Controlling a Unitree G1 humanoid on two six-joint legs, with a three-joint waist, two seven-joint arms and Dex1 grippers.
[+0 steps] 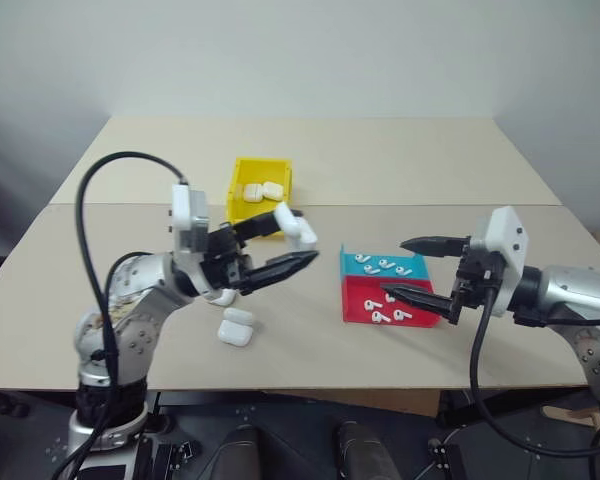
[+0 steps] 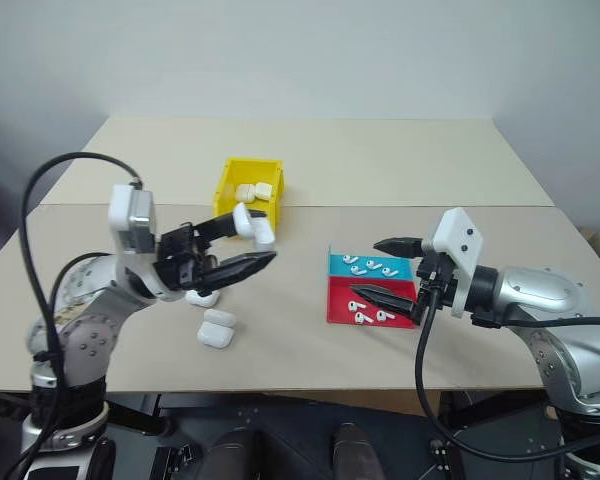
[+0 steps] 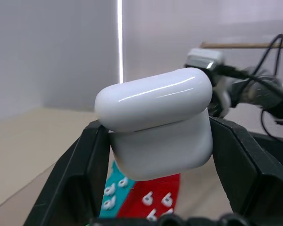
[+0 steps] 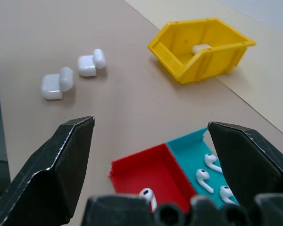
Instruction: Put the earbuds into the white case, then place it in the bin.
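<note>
Clamping a white case (image 3: 155, 125) between its two black fingers, the left gripper (image 1: 290, 245) was raised above the table (image 1: 310, 340) and pointed toward the robot's right, forearm bent inward. The case's lid stood ajar at a tilt; whether anything lay inside could not be made out. The right gripper (image 1: 412, 268) hung over the trays with its jaws spread wide and nothing between them, fingers pointing toward the left arm. Below it sat the red tray (image 4: 146, 169) and the blue tray (image 4: 188, 143), side by side and touching, each holding earbuds (image 1: 385, 266); the right fingers covered part of both, so no count was possible. Two further cases (image 4: 59, 84) lay open on the table near the left arm, one partly hidden behind that arm. The bin (image 1: 242, 185) stood farther back, holding closed cases (image 1: 263, 190), its near wall cutting off their lower parts.
</note>
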